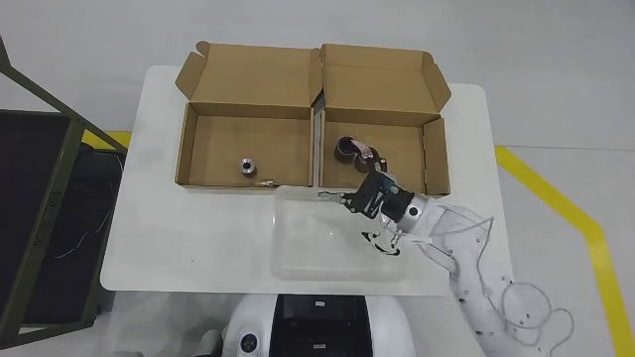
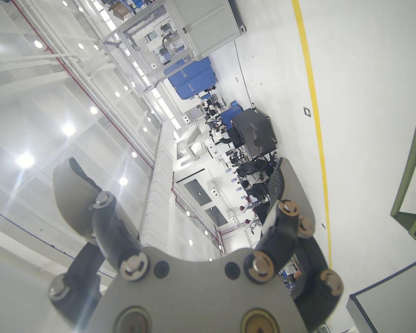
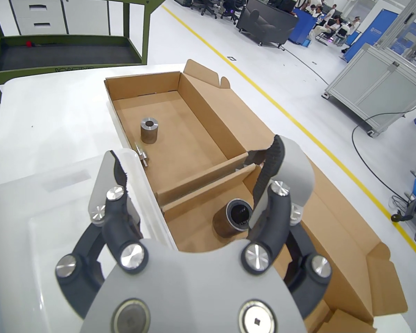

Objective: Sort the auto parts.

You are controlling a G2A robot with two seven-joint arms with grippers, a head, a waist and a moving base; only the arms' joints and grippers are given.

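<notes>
- The dark sleeve (image 3: 234, 218) stands upright in the right-hand cardboard box (image 1: 402, 149). Its bore faces up, so its long axis runs vertically, not across the fingers.
- The right gripper (image 3: 194, 171) hangs just above it, spread wide and holding nothing. The sleeve sits close to the box-side finger.
- A steel bushing (image 3: 149, 129) stands upright in the left-hand box (image 1: 213, 149).
- The left gripper (image 2: 176, 174), also wide open and empty, points off into the room, so the right arm looks far nearer.
</notes>
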